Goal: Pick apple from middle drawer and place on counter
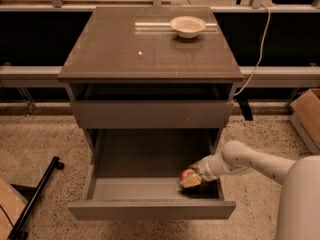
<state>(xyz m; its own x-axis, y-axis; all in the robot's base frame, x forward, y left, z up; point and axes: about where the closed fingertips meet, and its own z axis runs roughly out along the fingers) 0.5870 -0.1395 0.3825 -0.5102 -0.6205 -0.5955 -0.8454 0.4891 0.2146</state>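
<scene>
The middle drawer [150, 210] is pulled out below the cabinet. The small red apple [186, 173] lies on the drawer floor at the front right. My gripper [192, 180] is reached down into the drawer from the right, right against the apple, and partly covers it. The white arm [250, 161] comes in from the lower right. The counter [125, 49] is the glossy grey-brown top of the cabinet, above the drawers.
A shallow white bowl [187, 26] stands on the counter at the back right. The closed taller drawer front [150, 115] overhangs the open drawer. A cardboard box [307, 116] stands right, a black pole [35, 199] lies left on the floor, and a white cable [257, 54] hangs at the right.
</scene>
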